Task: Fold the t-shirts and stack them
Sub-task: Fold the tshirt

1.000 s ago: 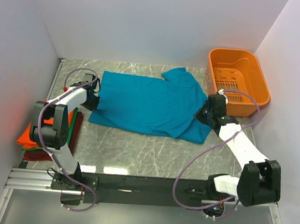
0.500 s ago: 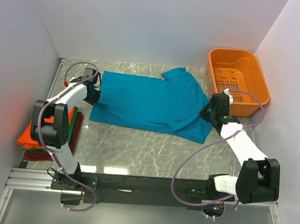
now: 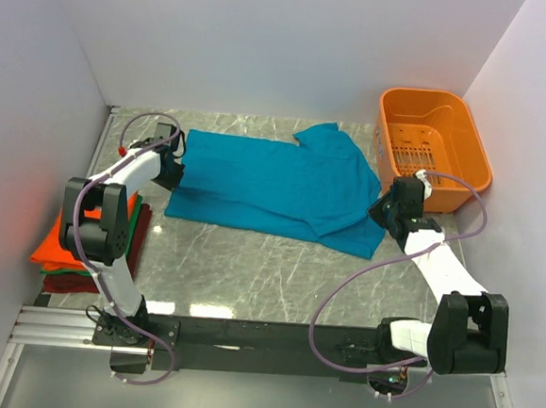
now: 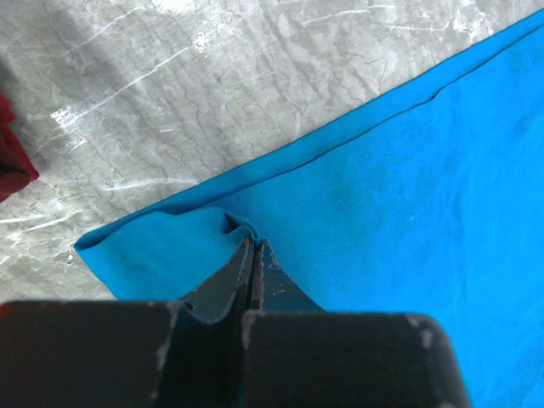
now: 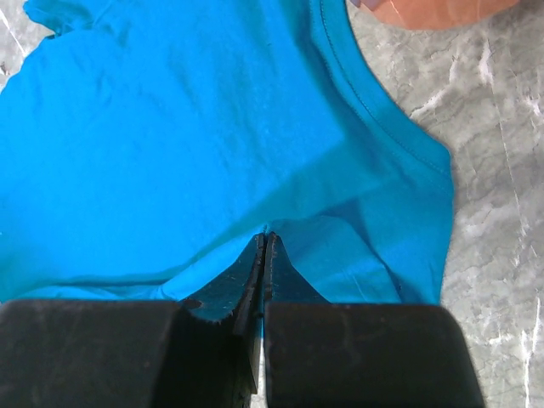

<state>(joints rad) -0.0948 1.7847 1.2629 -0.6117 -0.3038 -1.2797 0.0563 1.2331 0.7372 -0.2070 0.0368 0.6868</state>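
Jaws of left gripper [image 4: 253, 246] pinched tight on a pucker of hem; right gripper [image 5: 265, 242] likewise nipped on a fold at the sleeve end. Both hold the teal-blue t-shirt [image 3: 275, 181], spread on the marble table [image 3: 249, 268] — light, limp, likely to sag between grips; edges and corners hold best. Long axis left-right, hem leftward, shoulders toward the orange basket [image 3: 435, 132].
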